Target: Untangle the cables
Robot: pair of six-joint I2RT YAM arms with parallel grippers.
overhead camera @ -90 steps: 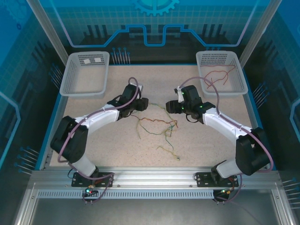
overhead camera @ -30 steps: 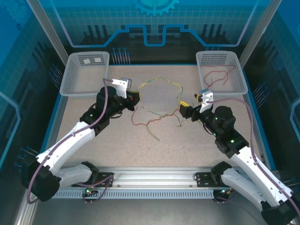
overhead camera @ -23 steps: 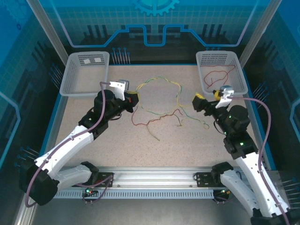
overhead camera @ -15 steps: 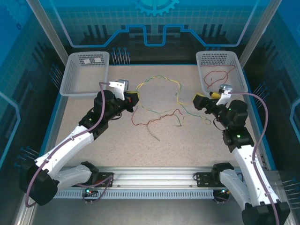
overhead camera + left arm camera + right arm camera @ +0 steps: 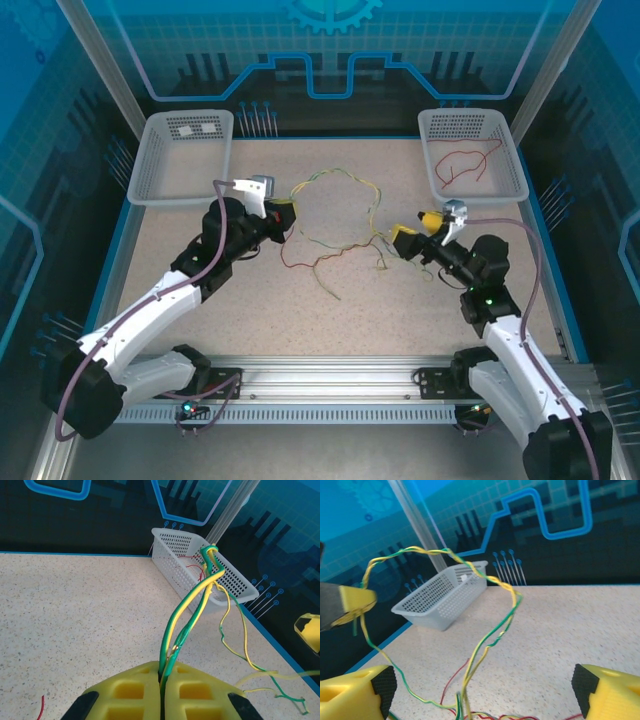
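left basket: sitting at the far left corner of the tabletop, well apart from the cables; it is probably waiting there as a drop-off place.

left hand: hovering left of centre. Its yellow fingers are pressing together and pinching one green and one yellow strand side by side. It appears to be acting as an anchor, holding one end up so the twist can be worked loose from the other end.

cables: lying in the middle of the tabletop, between the two hands. The green and yellow pair is running left to right as its long axis and arching toward the far edge in an open loop. In the left wrist view, the pinched strands are rising out of the fingers and pointing toward the right basket.

red cable: lying wavy under the loop, also stretching left to right.

loose end: trailing toward the near edge.

right hand: hovering just beside the right end of the loop, fingers spreading wide and gripping nothing. In its wrist view, the twisted strands are dropping between the two fingers, so it looks to be lining up for a grip.

right basket: sitting at the far right corner, holding a lone red strand; freed strands are likely going here.
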